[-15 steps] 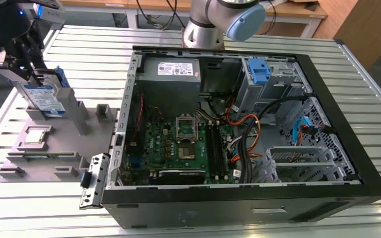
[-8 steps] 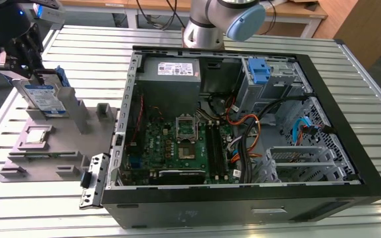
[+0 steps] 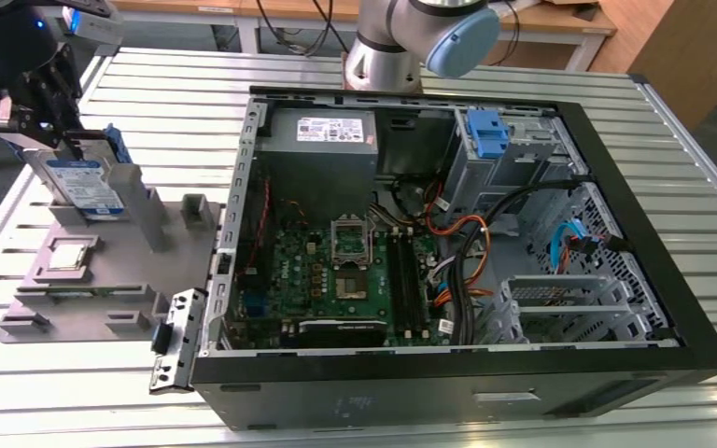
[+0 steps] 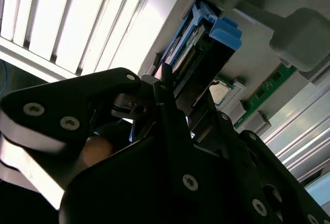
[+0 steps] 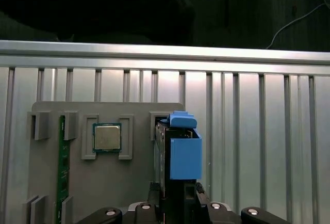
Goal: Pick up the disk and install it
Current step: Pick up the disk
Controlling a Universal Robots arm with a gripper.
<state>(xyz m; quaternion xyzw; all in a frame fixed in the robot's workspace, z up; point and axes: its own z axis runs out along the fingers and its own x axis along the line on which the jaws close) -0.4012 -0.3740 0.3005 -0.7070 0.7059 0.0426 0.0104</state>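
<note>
The disk [image 3: 85, 182] stands upright on its edge in a slot of the grey fixture plate [image 3: 122, 271] at the exterior view's left, white-and-blue label showing, blue carrier frame around it. My gripper [image 3: 66, 140] sits on its top end, one finger on each side, and looks shut on it. In both wrist views the disk [image 5: 184, 152] [image 4: 206, 43] runs out from between the black fingers of the gripper [image 5: 175, 198] [image 4: 193, 113], and its lower end still meets the fixture plate [image 5: 103, 182].
An open computer case [image 3: 458, 233] lies at the exterior view's right, with a drive bay holding a blue carrier [image 3: 488, 135] at its back. A processor chip [image 5: 106, 137] and a green memory stick [image 5: 63, 167] rest on the fixture plate. The arm's base [image 3: 396, 47] stands behind the case.
</note>
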